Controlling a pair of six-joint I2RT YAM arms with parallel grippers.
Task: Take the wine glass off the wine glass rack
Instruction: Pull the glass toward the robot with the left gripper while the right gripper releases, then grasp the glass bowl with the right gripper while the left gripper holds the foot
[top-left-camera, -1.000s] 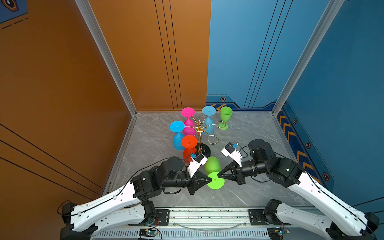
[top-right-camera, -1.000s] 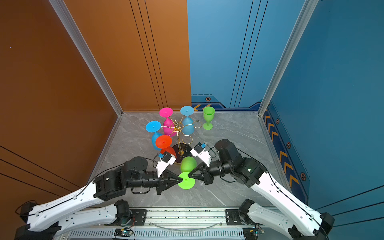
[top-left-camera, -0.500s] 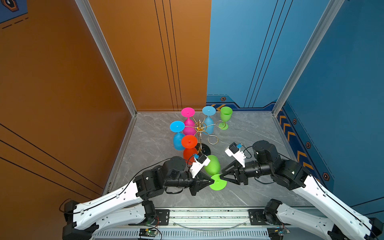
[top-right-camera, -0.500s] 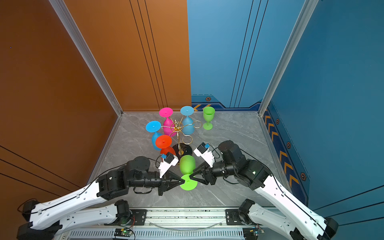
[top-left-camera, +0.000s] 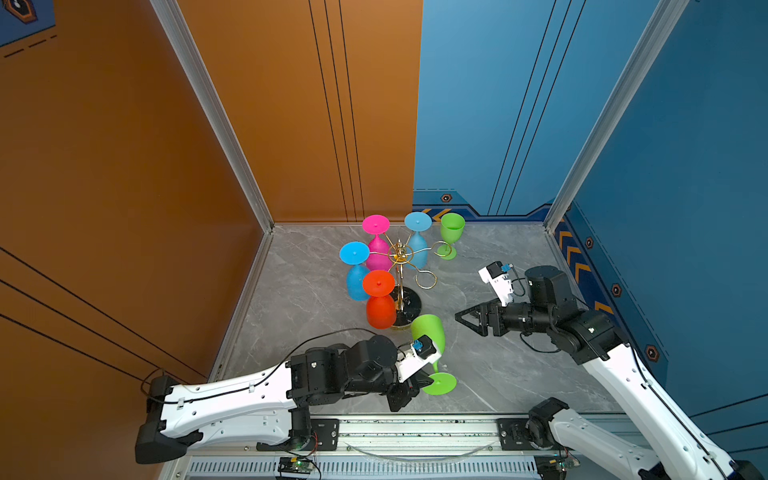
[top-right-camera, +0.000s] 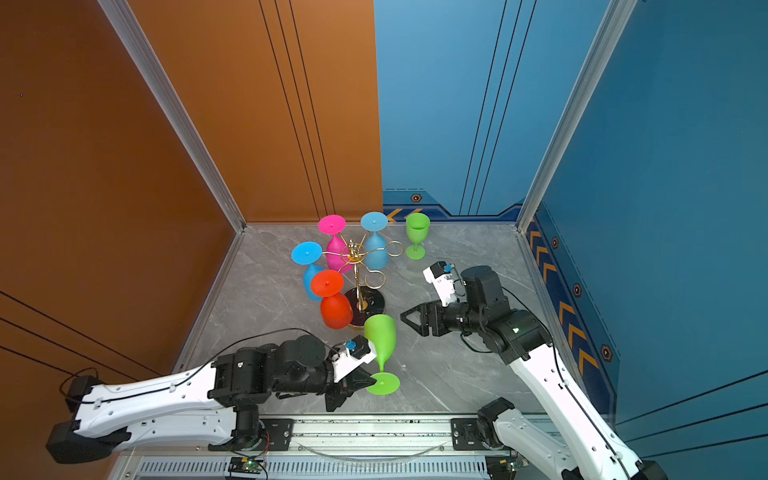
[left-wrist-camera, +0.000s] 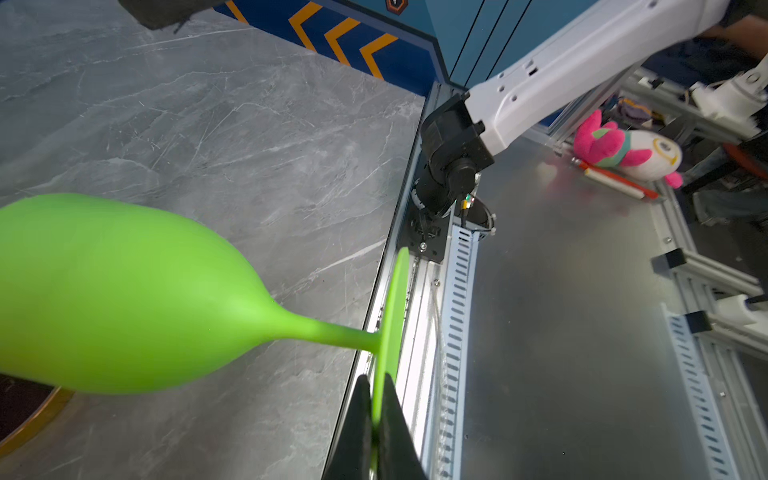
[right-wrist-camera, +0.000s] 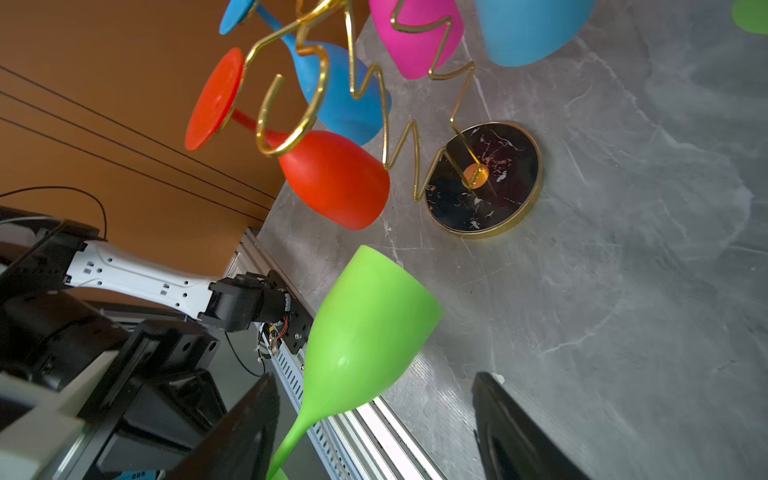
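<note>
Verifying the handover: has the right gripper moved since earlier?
Yes: right gripper moved away from the front rail, now level with the wine glass rack's base.

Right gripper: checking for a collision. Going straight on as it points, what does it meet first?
Probably the bowl of the tilted green wine glass, pinched at its foot by the left gripper. The open right gripper points at it, though depth is unclear.
</note>
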